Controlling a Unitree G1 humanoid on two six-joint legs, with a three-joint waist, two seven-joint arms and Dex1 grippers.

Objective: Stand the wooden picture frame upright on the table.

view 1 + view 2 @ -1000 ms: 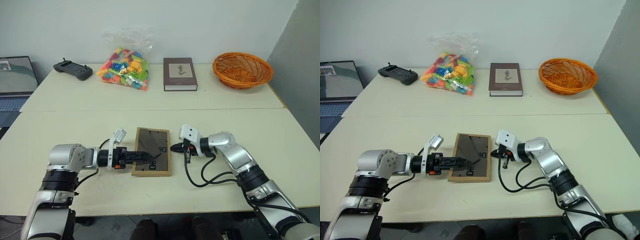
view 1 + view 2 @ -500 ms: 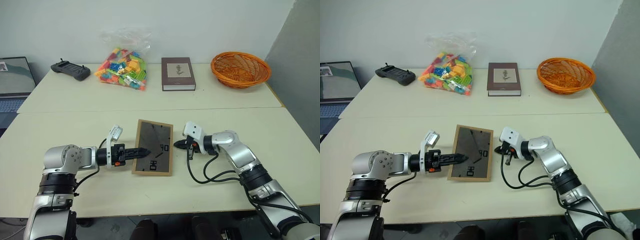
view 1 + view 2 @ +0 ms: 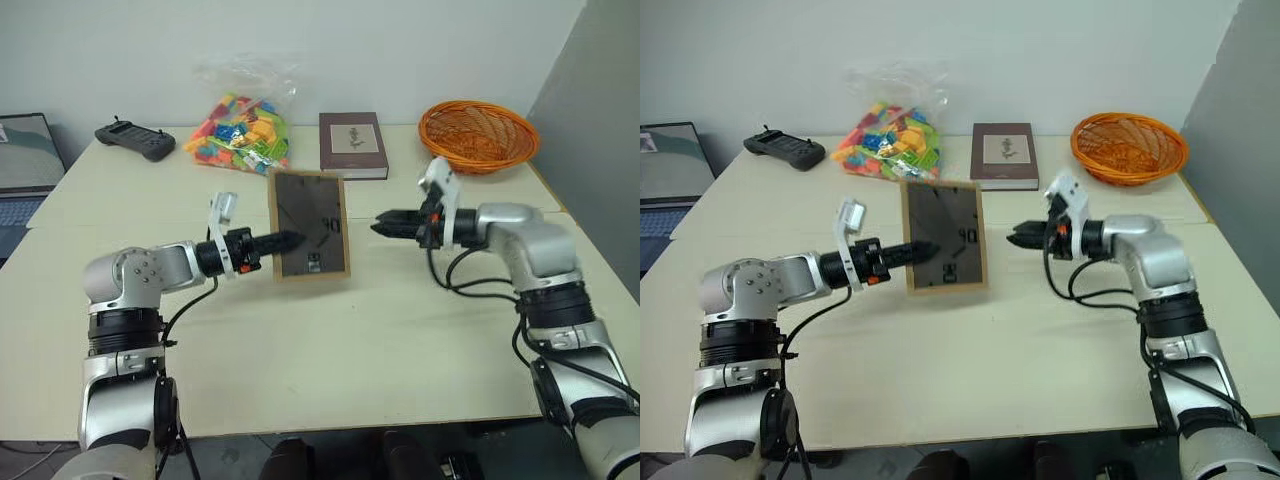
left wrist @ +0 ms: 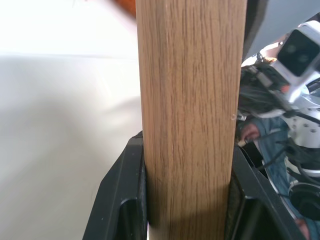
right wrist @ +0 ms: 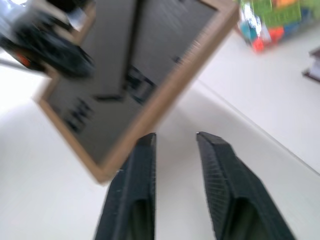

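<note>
The wooden picture frame (image 3: 310,222) hangs in the air over the table (image 3: 400,340), nearly upright, its dark back with the fold-out stand facing me. My left gripper (image 3: 288,240) is shut on the frame's left edge; in the left wrist view the light-wood edge (image 4: 190,100) sits clamped between the two black fingers (image 4: 122,200). My right gripper (image 3: 381,224) points left at the frame's right edge, a short gap away. Its fingers (image 5: 137,180) are open with nothing between them, and the frame (image 5: 125,75) lies just beyond their tips.
Along the far side of the table lie a black controller (image 3: 140,139), a bag of coloured bricks (image 3: 243,135), a dark brown book (image 3: 352,145) and an orange basket (image 3: 477,123). A laptop (image 3: 25,160) stands at the far left.
The left gripper closed on the frame and raised it off the table to near upright. The right arm rose too, its fingers parted, and it now stands off the frame's right edge.
</note>
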